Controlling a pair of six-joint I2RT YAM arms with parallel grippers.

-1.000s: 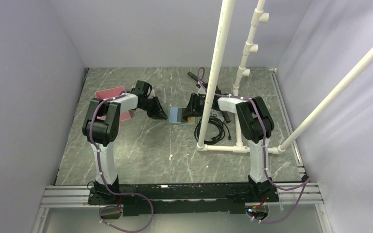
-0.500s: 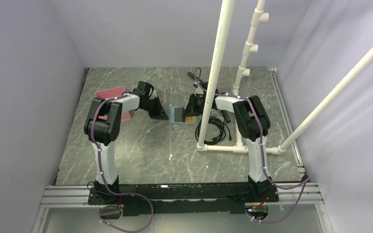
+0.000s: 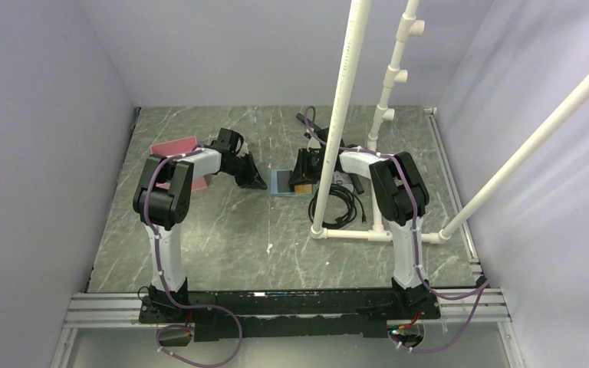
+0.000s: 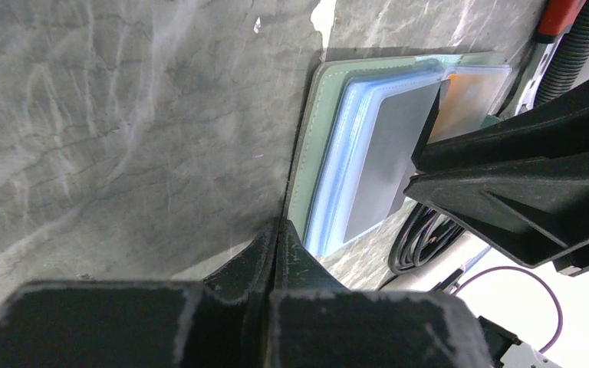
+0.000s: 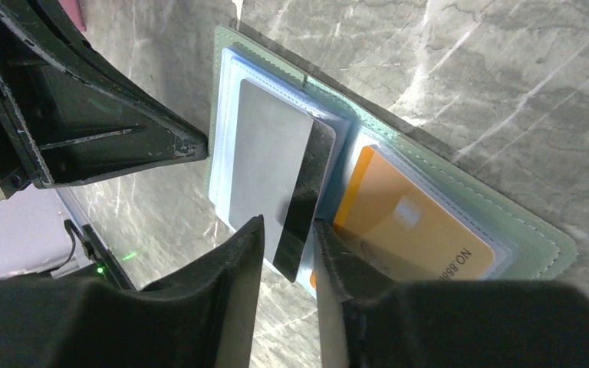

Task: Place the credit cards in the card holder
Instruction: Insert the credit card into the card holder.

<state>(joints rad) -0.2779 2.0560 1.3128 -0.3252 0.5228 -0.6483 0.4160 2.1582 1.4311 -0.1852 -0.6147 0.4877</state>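
The card holder (image 3: 280, 181) lies open on the table, green outside (image 5: 521, 230) and pale blue inside. An orange credit card (image 5: 414, 222) sits in its right half. A grey credit card with a black stripe (image 5: 272, 161) lies on its left half, also seen from the left wrist (image 4: 387, 161). My right gripper (image 5: 287, 234) stands open, with that card's striped end between its fingers and a gap on one side. My left gripper (image 4: 278, 230) is shut and empty. Its tip rests at the holder's left green edge (image 4: 310, 130).
A pink tray (image 3: 172, 146) lies behind the left arm. A white pipe frame (image 3: 345, 230) stands right of the holder, with coiled black cables (image 3: 341, 203) inside it. Grey walls close in the table on three sides.
Both arms stay at the card holder. The right arm's elbow has shifted slightly left. The holder has shifted slightly right.
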